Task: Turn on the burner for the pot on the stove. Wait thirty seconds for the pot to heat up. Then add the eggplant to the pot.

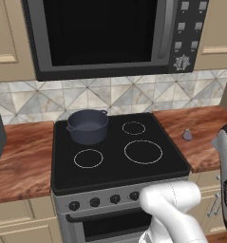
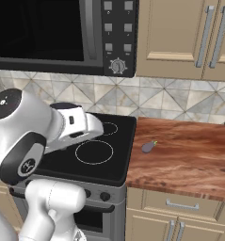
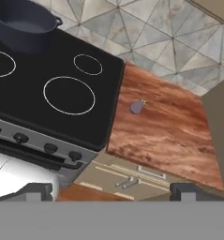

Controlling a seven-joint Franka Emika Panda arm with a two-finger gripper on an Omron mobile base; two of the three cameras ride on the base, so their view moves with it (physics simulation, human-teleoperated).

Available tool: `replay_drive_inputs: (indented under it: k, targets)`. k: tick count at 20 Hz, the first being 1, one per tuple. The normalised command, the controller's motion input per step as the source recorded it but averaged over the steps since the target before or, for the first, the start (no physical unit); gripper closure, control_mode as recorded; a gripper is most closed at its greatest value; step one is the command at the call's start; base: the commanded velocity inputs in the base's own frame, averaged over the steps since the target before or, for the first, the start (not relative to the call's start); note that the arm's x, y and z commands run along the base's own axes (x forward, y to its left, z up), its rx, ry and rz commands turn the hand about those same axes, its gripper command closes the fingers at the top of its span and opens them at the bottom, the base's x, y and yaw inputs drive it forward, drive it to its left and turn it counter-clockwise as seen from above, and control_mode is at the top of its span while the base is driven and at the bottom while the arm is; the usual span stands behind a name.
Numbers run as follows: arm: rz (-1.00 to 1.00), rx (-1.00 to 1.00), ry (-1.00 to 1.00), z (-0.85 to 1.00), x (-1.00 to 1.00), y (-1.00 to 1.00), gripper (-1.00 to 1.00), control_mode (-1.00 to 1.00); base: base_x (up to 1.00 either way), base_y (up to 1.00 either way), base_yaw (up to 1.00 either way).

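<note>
Jaws spread wide, empty; choosing a wrong knob (image 1: 94, 202) leaves the pot (image 1: 88, 126) cold; the tiny eggplant (image 3: 137, 108) could slip.

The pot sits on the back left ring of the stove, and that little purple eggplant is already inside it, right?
Not quite. The pot does sit on the back left ring of the stove, but the eggplant is not inside it: the left base view shows it lying on the wooden counter to the right of the stove.
</note>
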Motion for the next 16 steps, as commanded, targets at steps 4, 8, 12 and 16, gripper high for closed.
replay_drive_inputs:
  k: [4,8,12,16]
  targets:
    - [-0.14,0.17,0.00,-0.19,0.00,-0.07,-1.00,-1.00,0.00,0.00,0.00]
    - [-0.25,0.21,0.00,-0.07,0.00,-0.13,-1.00,-1.00,0.00,0.00,0.00]
    - [-0.24,0.21,0.00,0.00,0.00,-0.03,-1.00,-1.00,0.00,0.00,0.00]
    - [-0.23,0.20,-0.01,0.00,-0.05,-0.14,-1.00,-1.00,0.00,0.00,0.00]
